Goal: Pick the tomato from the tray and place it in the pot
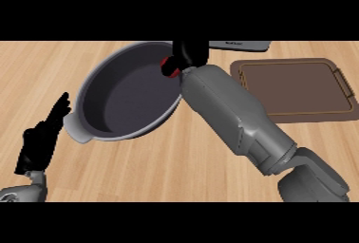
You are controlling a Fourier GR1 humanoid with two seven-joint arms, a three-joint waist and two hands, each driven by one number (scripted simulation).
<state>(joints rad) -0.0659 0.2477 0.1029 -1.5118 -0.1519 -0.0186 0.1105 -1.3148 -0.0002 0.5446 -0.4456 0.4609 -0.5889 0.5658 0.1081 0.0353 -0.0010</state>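
2 hands show. The right hand [188, 53] is curled round 1 red tomato [167, 62], holding it over the far right rim of 1 grey pot [99, 81]. To the right lies 1 brown tray [294, 88] on the wooden worktop [175, 156]. The left hand [43, 137] rests at the near left, fingers straight and apart, holding nothing.
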